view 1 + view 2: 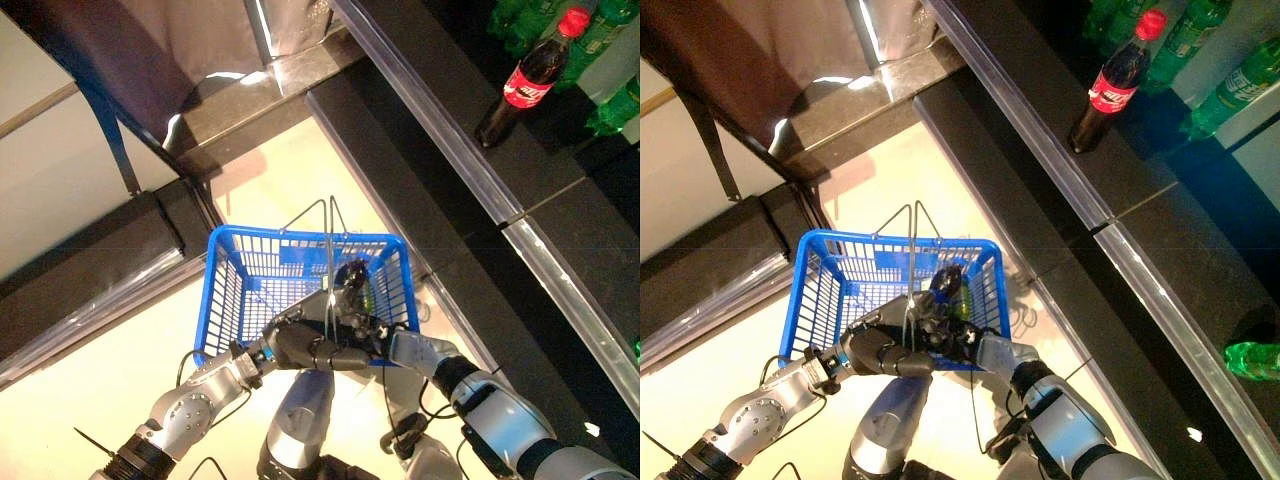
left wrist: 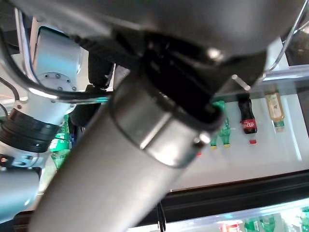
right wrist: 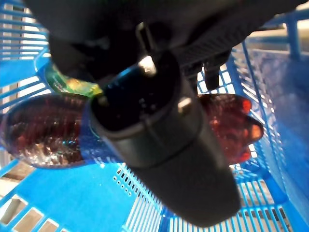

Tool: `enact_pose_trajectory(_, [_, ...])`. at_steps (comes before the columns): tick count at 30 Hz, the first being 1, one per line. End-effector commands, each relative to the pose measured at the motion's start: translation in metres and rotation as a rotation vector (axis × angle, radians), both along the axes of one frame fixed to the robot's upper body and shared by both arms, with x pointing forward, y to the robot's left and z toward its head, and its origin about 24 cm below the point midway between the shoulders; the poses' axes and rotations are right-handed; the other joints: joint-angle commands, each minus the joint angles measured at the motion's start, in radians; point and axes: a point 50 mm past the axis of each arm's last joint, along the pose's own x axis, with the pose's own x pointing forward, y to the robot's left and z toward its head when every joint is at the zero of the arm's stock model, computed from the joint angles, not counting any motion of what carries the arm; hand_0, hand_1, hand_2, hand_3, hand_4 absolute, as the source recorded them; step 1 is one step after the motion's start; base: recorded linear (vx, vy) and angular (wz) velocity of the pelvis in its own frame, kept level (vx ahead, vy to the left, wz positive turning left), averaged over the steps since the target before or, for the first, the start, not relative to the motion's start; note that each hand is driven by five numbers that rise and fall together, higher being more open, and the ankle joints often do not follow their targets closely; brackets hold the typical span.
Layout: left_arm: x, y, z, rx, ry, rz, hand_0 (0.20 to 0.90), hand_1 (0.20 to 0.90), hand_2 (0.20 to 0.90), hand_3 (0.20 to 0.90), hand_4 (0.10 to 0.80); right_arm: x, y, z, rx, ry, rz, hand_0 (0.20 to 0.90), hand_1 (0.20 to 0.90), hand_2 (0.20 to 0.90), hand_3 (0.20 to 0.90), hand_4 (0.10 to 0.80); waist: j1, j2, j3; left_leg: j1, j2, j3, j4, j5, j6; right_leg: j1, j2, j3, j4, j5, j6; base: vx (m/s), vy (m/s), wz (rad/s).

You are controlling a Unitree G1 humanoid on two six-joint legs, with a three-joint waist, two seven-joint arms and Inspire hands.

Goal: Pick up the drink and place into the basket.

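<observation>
One bottle [image 3: 43,130] matters here: it lies inside the blue basket [image 1: 228,280], its long axis crosswise under the right hand [image 3: 159,135], whose fingers are opening round its middle. The left hand [image 1: 305,350] sits at the basket's near rim by the wire handles [image 1: 330,225]; its fingers are closed. The bottle only needs releasing, I judge.

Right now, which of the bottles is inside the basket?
The dark drink bottle under the right hand inside the blue basket; the cola bottle stands on the shelf.
</observation>
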Motion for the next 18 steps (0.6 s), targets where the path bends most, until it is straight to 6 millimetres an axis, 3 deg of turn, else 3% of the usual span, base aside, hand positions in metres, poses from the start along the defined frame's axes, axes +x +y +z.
enact_pose_trajectory(1, [-0.024,-0.041,0.108,-0.532,-0.410,-0.291,0.300,0.300,0.300,0.200,0.100,0.023,0.061,0.073,0.380,-0.277,0.019,0.900,0.900,0.900,0.900,0.800,-0.025,0.011,-0.036,-0.022,-0.018,0.051,0.024,0.007,0.071,-0.047,0.019,0.022,0.043,0.105,-0.079,0.000,0.000,0.00])
enact_pose_trajectory(6, [-0.021,-0.033,0.095,-0.467,-0.446,-0.229,0.300,0.300,0.300,0.200,0.100,0.022,0.053,0.088,0.367,-0.391,0.023,0.900,0.900,0.900,0.900,0.800,-0.051,0.000,-0.035,-0.015,-0.006,0.073,0.016,0.006,0.072,-0.054,0.028,0.040,0.032,0.110,-0.076,-0.014,0.004,-0.03])
enact_pose_trajectory(18, [-0.016,-0.015,0.071,-0.437,-0.376,-0.086,0.300,0.300,0.300,0.200,0.100,-0.004,0.026,0.125,0.428,-0.700,0.057,0.900,0.900,0.900,0.900,0.800,-0.127,-0.042,-0.059,0.014,0.036,0.116,0.005,0.000,0.071,-0.055,0.055,0.077,0.017,0.106,-0.074,-0.002,0.007,-0.13])
